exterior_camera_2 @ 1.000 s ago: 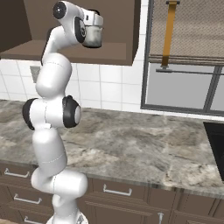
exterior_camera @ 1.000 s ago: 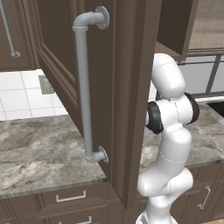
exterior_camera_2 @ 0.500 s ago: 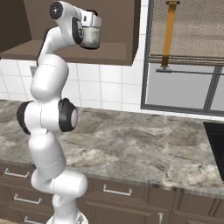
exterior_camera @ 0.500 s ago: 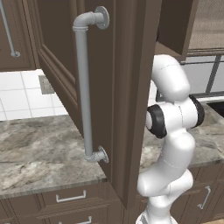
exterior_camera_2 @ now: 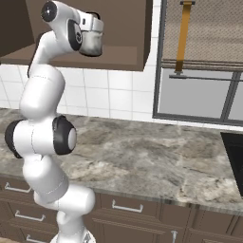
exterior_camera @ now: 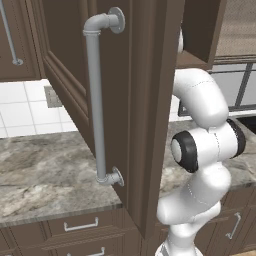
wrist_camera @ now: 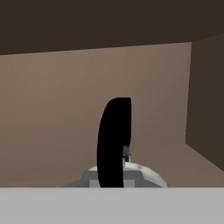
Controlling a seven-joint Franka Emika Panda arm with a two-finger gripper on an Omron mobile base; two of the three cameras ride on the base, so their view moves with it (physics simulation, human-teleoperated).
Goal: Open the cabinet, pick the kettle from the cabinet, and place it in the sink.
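Since a second ago the arm's elbow has swung a little further out from the open door in the left base view, while the hand has stayed up inside the cabinet [exterior_camera: 150, 100].

That cabinet is dark brown wood, its raised-panel door swung wide toward the camera, with a long grey pipe handle [exterior_camera: 97, 100] running down its face. In the right base view the arm's hand reaches into the open cabinet compartment above the tiled wall. Inside, the hand view shows a plain brown back wall, a darker side wall on one side, and the kettle [wrist_camera: 131, 173] hanging from the hand right under the camera. Its visible top is pale grey-white and rounded, and its thin black arched handle [wrist_camera: 113, 140] rises upright across the middle of the view.

The tool is closed on the kettle's handle, though the fingertips are hidden.

Below, a grey marbled worktop [exterior_camera_2: 156, 156] runs along the wall, with the black sink [exterior_camera_2: 236, 152] at its far right edge.
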